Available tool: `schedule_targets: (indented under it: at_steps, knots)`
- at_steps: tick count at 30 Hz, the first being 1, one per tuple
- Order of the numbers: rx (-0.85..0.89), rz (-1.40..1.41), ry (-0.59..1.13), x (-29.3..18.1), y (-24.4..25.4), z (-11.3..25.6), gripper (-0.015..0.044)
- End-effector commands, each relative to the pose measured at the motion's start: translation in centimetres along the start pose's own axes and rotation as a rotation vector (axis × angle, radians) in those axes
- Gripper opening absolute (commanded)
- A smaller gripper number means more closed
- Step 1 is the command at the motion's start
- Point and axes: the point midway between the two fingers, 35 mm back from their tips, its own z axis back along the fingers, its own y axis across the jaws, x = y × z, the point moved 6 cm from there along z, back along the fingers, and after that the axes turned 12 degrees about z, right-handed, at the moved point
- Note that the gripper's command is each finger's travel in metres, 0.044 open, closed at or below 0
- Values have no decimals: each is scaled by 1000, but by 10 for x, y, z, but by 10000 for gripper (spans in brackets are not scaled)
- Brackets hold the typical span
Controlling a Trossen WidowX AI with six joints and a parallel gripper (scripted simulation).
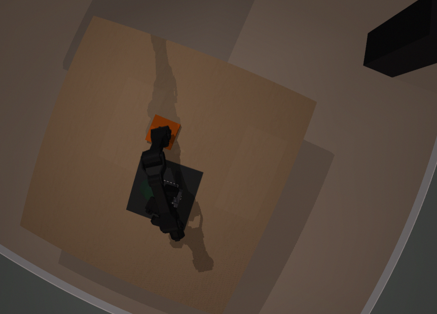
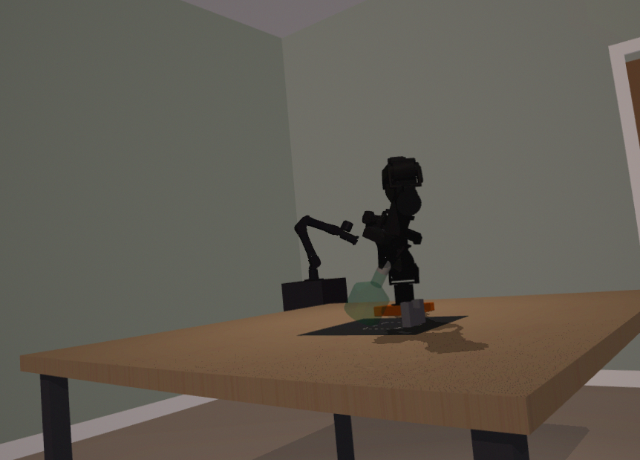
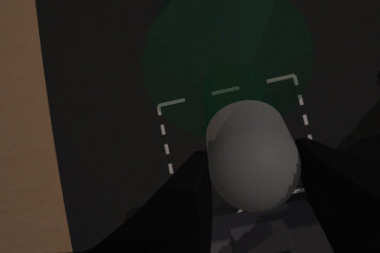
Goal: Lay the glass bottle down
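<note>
Glass bottle (image 1: 146, 188) (image 2: 366, 299) (image 3: 231, 27) hangs tilted from the pincer (image 2: 385, 263) (image 3: 251, 156), which is closed on its pale top end, one finger at each side. The green body slants down and away from the pincer, low over the dark mat (image 1: 192, 182) (image 2: 330, 328) (image 3: 89, 59); whether its bottom touches, I cannot tell. From the pincer, the dashed outline (image 1: 171, 182) (image 2: 381, 328) (image 3: 225, 90) lies below, and in the wrist view the body overlaps its far edge and reaches well beyond. The grey rest (image 1: 176, 199) (image 2: 412, 313) (image 3: 262, 236) stands upright on the near side of the pincer, opposite the body, with no neck in it. I judge the lowering to be partly done, with the bottle still to be laid flat. The glass should be stiff, smooth and brittle, and most of its weight probably sits in the wide body, so it will want to swing or twist below so small a hold. The neck end is a fair place to grip, as it leaves the body free to meet the mat first, but it must turn down gently, clear of the rest's prongs, and the pincer should loosen only once body and neck are both borne.
</note>
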Motion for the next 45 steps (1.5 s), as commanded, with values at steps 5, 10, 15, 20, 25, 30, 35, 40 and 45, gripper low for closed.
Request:
schedule_targets:
  at_steps: [5, 10, 15, 20, 25, 30, 35, 40, 45]
  knots:
    - [0, 0, 1, -12, 1, 1, 125]
    - [0, 0, -10, -17, 2, 1, 125]
    - [0, -1, -20, -22, 2, 1, 125]
    - [2, -1, -29, -28, 3, 1, 125]
    - [4, -1, -35, -34, 3, 1, 125]
    - [7, -1, -42, -41, 4, 0, 125]
    - [10, 0, -49, -47, 4, 0, 125]
    - [13, 1, -56, -54, 4, -1, 125]
    - [15, 2, -63, -61, 5, -3, 125]
